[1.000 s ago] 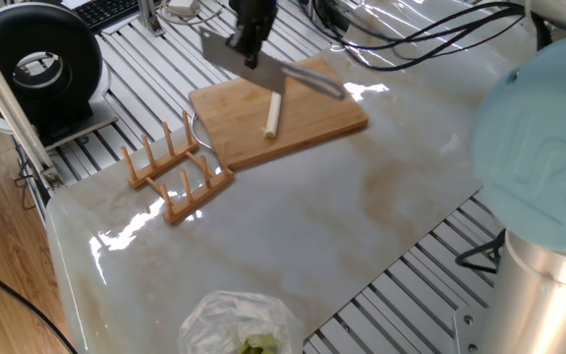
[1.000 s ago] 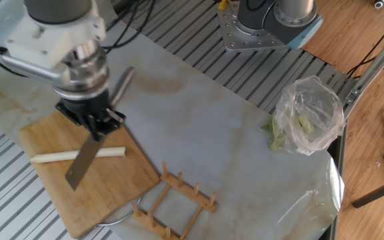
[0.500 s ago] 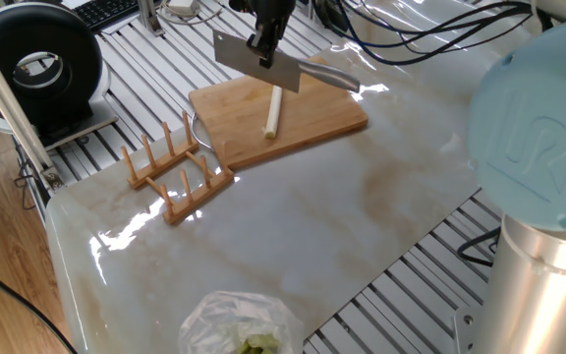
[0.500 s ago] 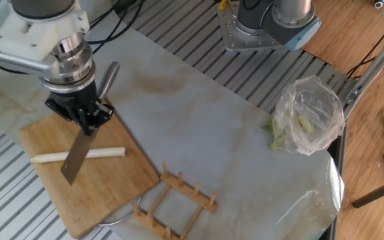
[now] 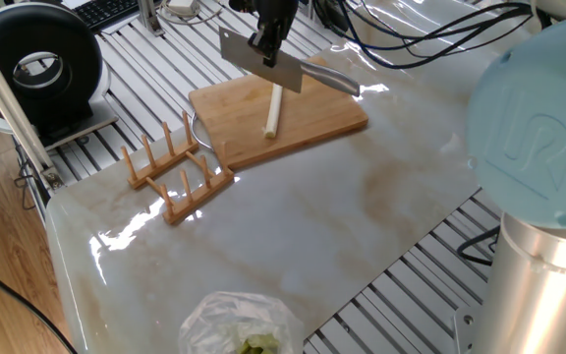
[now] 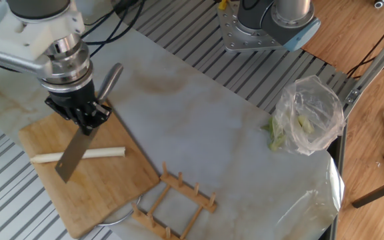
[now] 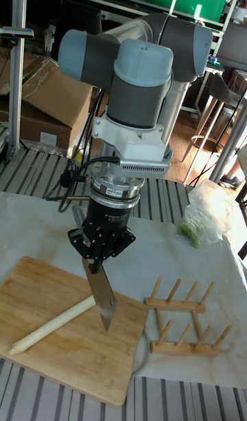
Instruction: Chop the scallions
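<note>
My gripper [image 6: 85,115] has its jaws clamped on the spine of a cleaver [image 6: 72,152], blade hanging down above the cutting board [image 6: 99,187] and crossing over the scallions [image 6: 109,153] in the other fixed view. The scallions lie whole on the board, one pale stalk [image 7: 51,325] [image 5: 274,110]; whether the edge touches it, I cannot tell. A wooden rack [image 6: 179,200] and a clear plastic bag [image 6: 309,113] rest on the marble surface [image 6: 205,127]. The UR logo on me is legible.

Pale cream scallions [image 6: 79,155] on the honey-brown cutting board [image 6: 105,190]; silver-grey cleaver [image 6: 72,155] blade; white, tan-veined marble table [image 6: 205,133].
</note>
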Controlling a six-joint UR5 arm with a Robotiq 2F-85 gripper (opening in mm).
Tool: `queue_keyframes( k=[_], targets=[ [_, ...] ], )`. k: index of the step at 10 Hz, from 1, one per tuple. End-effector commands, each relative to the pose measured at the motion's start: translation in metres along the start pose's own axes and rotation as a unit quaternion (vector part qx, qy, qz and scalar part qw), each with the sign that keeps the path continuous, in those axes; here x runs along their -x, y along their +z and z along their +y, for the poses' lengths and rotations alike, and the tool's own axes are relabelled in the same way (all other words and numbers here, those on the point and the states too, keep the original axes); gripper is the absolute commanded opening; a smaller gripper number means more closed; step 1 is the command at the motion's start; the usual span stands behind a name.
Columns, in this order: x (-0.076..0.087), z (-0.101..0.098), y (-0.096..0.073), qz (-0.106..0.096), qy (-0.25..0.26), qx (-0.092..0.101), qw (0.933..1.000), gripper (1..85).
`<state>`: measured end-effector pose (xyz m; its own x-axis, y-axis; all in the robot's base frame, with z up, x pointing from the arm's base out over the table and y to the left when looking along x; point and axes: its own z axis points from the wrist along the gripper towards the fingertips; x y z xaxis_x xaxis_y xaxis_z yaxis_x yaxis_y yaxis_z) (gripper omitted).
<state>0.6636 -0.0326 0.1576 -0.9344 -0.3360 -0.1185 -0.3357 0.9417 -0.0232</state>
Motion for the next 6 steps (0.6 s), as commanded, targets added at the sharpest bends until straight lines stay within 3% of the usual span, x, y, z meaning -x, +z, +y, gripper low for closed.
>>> queue_keyframes(
  k=[1, 2, 4, 6],
  targets=[
    [0.0046, 0.0002, 0.0018, -0.013, -0.029, 0.020, 0.9993, 1.3],
    [0.0051, 0.0013, 0.0017, -0.013, -0.033, 0.025, 0.9991, 1.3],
    [0.0020, -0.0048, 0.0021, -0.001, -0.040, 0.007, 0.9992, 1.3],
    [0.0074, -0.0048, 0.0081, -0.010, -0.072, 0.018, 0.9972, 1.3]
  ],
)
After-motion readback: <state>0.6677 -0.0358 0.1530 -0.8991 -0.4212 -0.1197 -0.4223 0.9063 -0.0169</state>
